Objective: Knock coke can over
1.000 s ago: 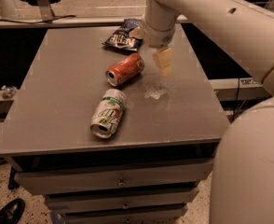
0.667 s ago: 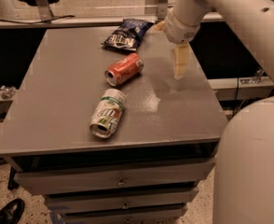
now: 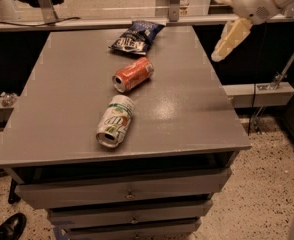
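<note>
The coke can (image 3: 132, 74), reddish-orange with a silver top, lies on its side near the middle of the grey table (image 3: 62, 89), its top facing front-left. My gripper (image 3: 224, 43) hangs in the air past the table's right edge, well right of and above the can, touching nothing. Its cream fingers (image 3: 231, 34) point down-left.
A white-and-green 7UP can (image 3: 115, 120) lies on its side in front of the coke can. A dark blue chip bag (image 3: 136, 37) lies at the back of the table. Drawers sit below the tabletop. A black shoe (image 3: 7, 228) shows at bottom left.
My gripper has risen and swung right, from just beside the coke can over the table to beyond the right edge. The cans and the bag have not moved.
</note>
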